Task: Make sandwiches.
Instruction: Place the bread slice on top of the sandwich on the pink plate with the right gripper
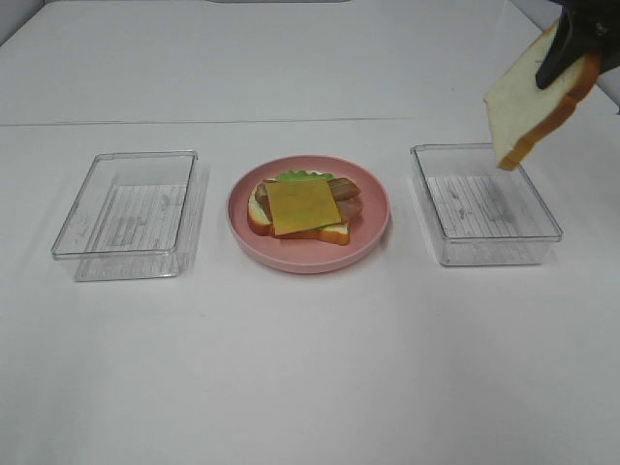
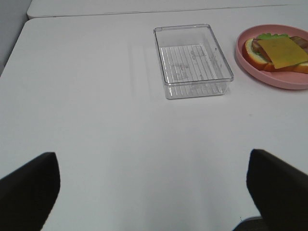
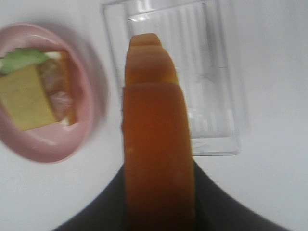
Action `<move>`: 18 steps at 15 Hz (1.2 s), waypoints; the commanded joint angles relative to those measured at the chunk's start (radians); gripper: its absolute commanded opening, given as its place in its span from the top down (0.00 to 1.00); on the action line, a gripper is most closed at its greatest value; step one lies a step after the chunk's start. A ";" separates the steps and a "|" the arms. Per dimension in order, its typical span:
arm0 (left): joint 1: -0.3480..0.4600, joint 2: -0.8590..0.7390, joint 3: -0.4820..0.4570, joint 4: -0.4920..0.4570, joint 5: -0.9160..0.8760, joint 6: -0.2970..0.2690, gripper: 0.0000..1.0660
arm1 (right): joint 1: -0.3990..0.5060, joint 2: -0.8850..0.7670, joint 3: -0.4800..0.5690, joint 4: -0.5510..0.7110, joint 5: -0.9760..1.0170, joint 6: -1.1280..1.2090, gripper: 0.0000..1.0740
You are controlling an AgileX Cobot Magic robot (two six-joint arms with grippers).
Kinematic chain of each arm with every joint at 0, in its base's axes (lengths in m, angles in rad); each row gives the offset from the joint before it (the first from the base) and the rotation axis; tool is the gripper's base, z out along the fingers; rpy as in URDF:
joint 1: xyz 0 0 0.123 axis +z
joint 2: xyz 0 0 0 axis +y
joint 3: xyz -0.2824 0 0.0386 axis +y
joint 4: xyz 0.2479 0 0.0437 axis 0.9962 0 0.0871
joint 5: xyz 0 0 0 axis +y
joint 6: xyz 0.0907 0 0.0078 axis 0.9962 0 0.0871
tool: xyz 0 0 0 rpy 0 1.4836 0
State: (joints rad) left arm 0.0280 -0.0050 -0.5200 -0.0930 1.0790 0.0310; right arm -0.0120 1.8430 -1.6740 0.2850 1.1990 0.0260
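R end effector (image 1: 572,53) grips bread slice (image 1: 533,102) above right clear tray (image 1: 484,203); L end effector (image 2: 154,192) wide apart, nothing held.

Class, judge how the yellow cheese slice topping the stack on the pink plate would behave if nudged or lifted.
The cheese slice looks thin and flat, so probably light. It lies loose on the bacon strips, so a nudge would likely slide it. Its smooth face may slip from a pincer.

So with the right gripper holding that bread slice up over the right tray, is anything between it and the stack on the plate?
Nothing visible. The bread slice hangs in the right gripper above the right clear tray. Only bare table lies between that tray and the pink plate, and the cheese topping the open stack is uncovered.
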 commanded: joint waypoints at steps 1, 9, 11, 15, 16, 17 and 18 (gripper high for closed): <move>-0.002 -0.021 0.003 -0.010 -0.004 -0.005 0.08 | -0.001 -0.024 0.077 0.207 -0.045 -0.106 1.00; -0.002 -0.021 0.003 -0.010 -0.004 -0.005 0.08 | 0.021 0.011 0.183 0.496 -0.151 -0.230 1.00; -0.002 -0.021 0.003 -0.010 -0.004 -0.005 0.08 | 0.064 0.063 0.183 0.620 -0.172 -0.284 1.00; -0.002 -0.021 0.003 -0.010 -0.004 -0.005 0.08 | 0.197 0.253 0.170 0.867 -0.204 -0.414 1.00; -0.002 -0.021 0.003 -0.010 -0.004 -0.005 0.08 | 0.218 0.294 0.152 0.879 -0.213 -0.414 1.00; -0.002 -0.021 0.003 -0.010 -0.004 -0.005 0.08 | 0.228 0.312 0.139 0.884 -0.215 -0.414 1.00; -0.002 -0.021 0.003 -0.010 -0.004 -0.005 0.08 | 0.244 0.343 0.111 0.885 -0.222 -0.413 1.00</move>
State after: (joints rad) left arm 0.0280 -0.0050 -0.5200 -0.0930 1.0790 0.0310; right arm 0.2330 2.1980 -1.5640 1.1510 0.9770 -0.3690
